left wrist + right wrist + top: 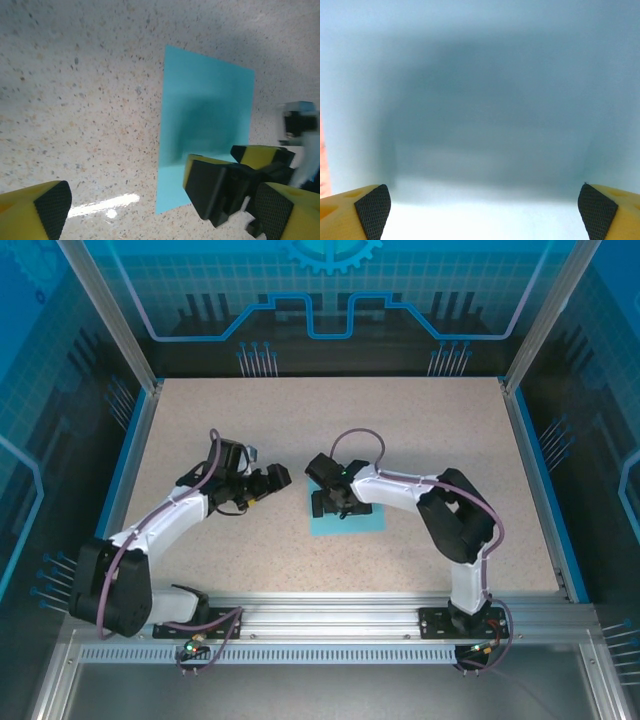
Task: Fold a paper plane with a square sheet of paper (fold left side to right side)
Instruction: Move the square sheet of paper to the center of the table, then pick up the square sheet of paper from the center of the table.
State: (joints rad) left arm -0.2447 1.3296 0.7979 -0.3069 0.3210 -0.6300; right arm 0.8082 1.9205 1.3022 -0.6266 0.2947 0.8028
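The square sheet of paper is light blue and lies flat on the speckled table, just right of centre. In the left wrist view the paper has its left edge running straight up and down. My right gripper points down at the sheet's left part, open, very close over it. Between its wide-set fingertips there is nothing but blurred blue paper. My left gripper hovers left of the sheet, open and holding nothing. The right gripper's black and yellow finger stands on the sheet's near part.
The beige speckled table is bounded by blue rails left and right and an aluminium rail at the near edge. Both arm bases are bolted to that rail.
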